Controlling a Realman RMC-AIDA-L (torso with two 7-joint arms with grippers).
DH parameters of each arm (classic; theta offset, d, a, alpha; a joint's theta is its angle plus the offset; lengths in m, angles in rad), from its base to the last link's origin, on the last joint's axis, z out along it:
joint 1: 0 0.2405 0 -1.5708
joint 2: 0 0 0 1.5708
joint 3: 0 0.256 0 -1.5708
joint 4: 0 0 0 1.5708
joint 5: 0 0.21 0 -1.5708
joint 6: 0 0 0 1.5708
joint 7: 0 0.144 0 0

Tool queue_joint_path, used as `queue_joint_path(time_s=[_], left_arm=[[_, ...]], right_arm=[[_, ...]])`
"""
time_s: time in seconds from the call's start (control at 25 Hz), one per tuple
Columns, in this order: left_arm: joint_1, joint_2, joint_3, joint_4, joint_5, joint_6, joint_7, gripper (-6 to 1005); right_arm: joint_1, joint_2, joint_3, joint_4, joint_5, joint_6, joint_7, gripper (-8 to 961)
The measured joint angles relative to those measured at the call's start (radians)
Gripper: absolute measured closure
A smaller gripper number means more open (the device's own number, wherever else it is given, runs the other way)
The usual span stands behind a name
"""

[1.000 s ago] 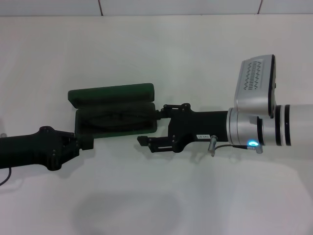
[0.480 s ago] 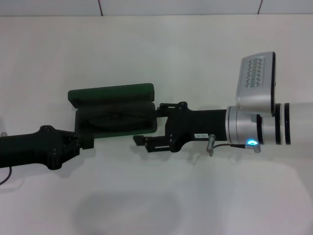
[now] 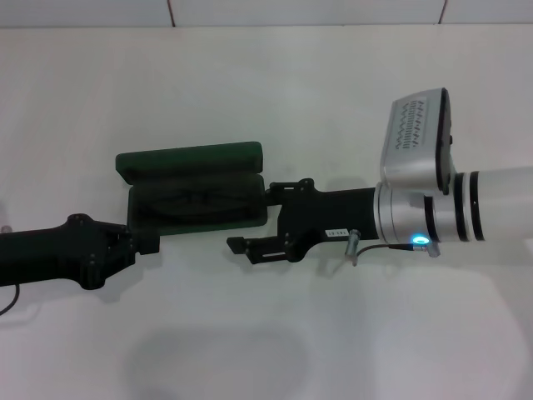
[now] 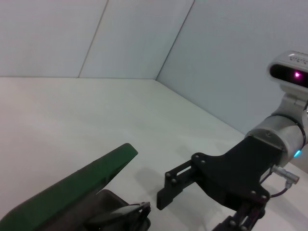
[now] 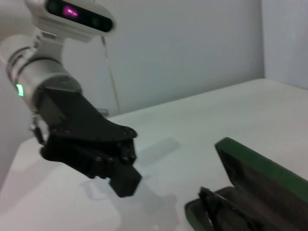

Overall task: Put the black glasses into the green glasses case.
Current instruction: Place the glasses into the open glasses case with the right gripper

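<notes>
The green glasses case (image 3: pixel 190 159) lies open on the white table, its lid tilted up at the far side. The black glasses (image 3: pixel 198 201) lie folded in its lower half, and they also show as a dark frame (image 5: pixel 215 206) in the right wrist view. My right gripper (image 3: pixel 251 217) is open at the case's right end, one finger by the far corner and the other (image 3: pixel 241 244) nearer me. My left gripper (image 3: pixel 147 242) sits at the case's front left corner; its fingers (image 5: pixel 121 177) look shut with nothing between them.
White tabletop (image 3: pixel 333 100) stretches on all sides, with a tiled wall edge along the far side. The right arm's silver wrist and camera housing (image 3: pixel 416 150) hang over the table's right part.
My right arm has slid a little to the left, bringing its open gripper closer to the case's right end. The left arm, case and glasses have not moved.
</notes>
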Motion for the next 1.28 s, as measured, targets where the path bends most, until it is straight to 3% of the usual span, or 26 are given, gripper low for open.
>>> queue_joint_path(time_s=[0.92,1.28], left_arm=[[-0.001,0.003,-0.005,0.000,0.000,-0.001,0.008,988],[-0.001,0.004,-0.005,0.000,0.000,-0.002,0.008,988]], right_arm=[[0.024,0.000,0.006,-0.001,0.025,0.100,0.010,215],[0.004,0.000,0.032,-0.001,0.025,-0.042,-0.003,214]])
